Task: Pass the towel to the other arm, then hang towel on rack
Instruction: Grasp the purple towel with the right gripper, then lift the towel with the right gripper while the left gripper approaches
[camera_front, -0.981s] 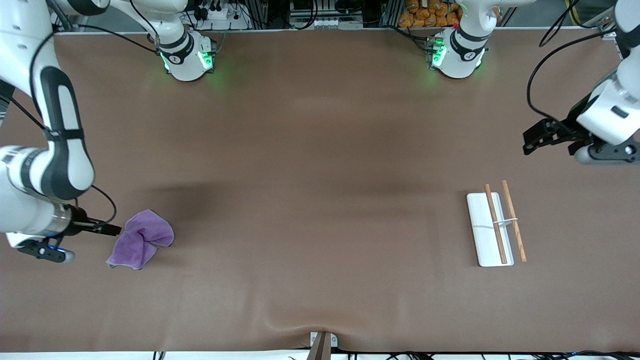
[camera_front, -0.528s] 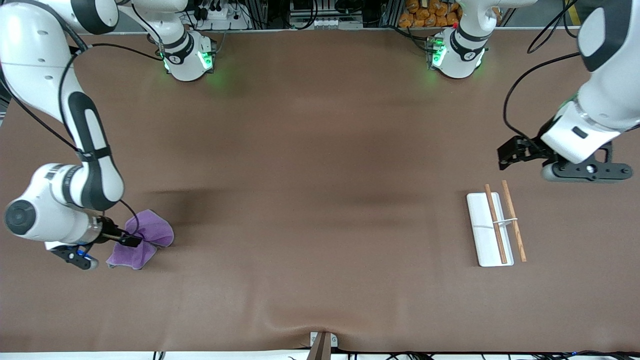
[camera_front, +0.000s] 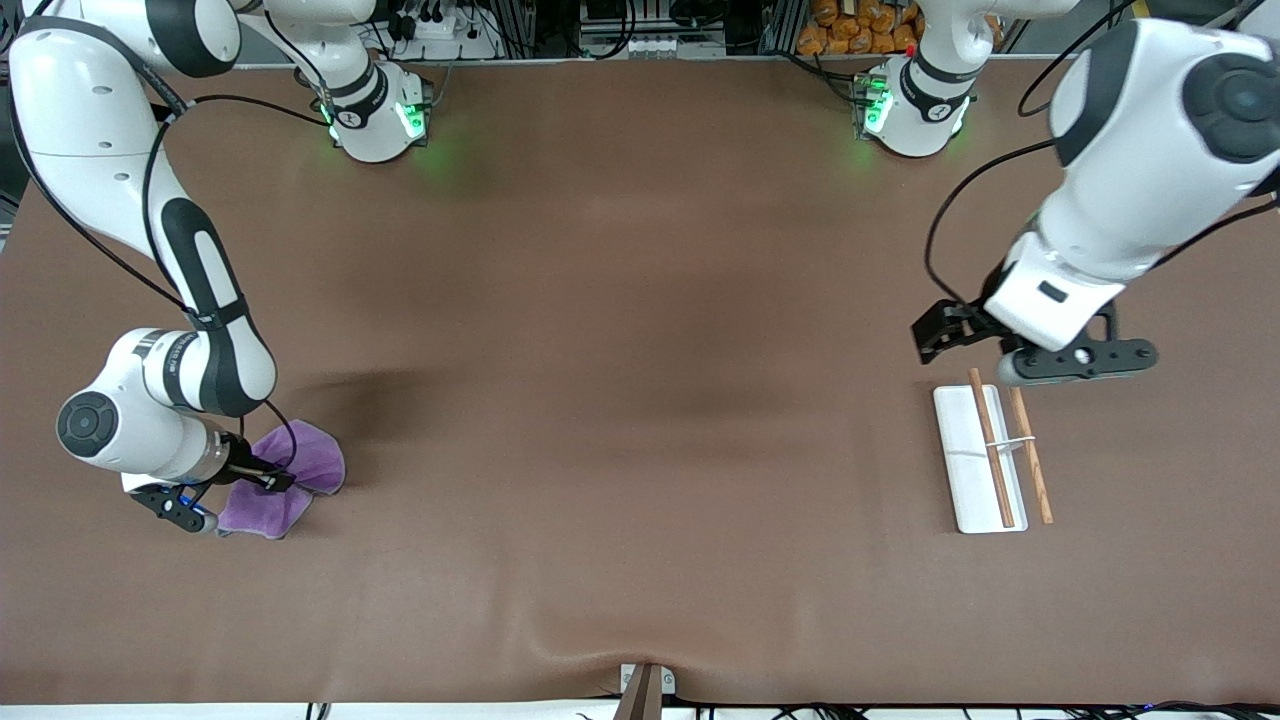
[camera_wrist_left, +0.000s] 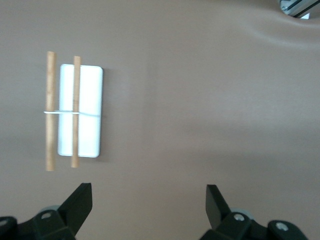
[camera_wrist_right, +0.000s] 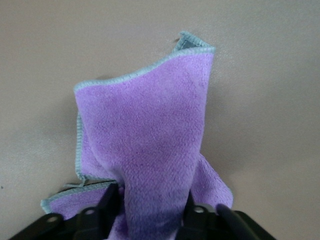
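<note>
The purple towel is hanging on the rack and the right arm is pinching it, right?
Not quite. The towel is not on the rack; it lies on the table at the right arm's end, as the front view shows. The rack sits bare at the left arm's end. The right tool is indeed pinching the towel, a fold bunched between its fingers in the right wrist view.

Fuzzy cloth towel, wooden rods on rack, matt table

Even overhead light, soft arm shadows on table; left wrist view slightly blurred.
</note>
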